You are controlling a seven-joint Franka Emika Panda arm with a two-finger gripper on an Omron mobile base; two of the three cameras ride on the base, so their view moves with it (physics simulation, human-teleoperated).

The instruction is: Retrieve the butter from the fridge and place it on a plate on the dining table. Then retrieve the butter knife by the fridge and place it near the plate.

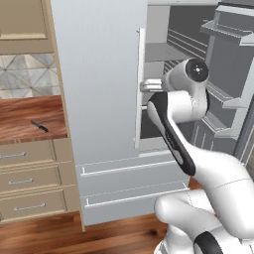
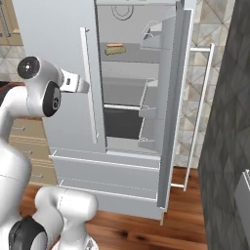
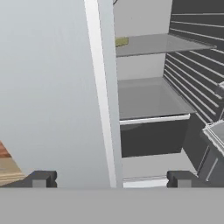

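Observation:
The fridge (image 1: 99,74) (image 2: 53,39) has its left door shut and its right door swung open. The butter (image 2: 114,49) (image 3: 121,41), a small olive-yellow stick, lies on the upper shelf inside. My gripper (image 3: 111,179) (image 2: 84,87) is open, empty, and level with the middle shelves. It hovers at the left door's long white handle (image 1: 139,89), its fingertips (image 3: 41,178) standing wide to either side of the door's edge. The butter knife (image 1: 39,126) lies on the wooden counter left of the fridge. The plate and the dining table are out of view.
The open right door (image 2: 171,97) with its bins juts out at the right of the fridge opening. A counter with beige drawers (image 1: 30,181) stands left of the fridge. A dark wall (image 2: 229,122) stands close on the right. A grey crisper drawer (image 3: 153,135) sits below the shelves.

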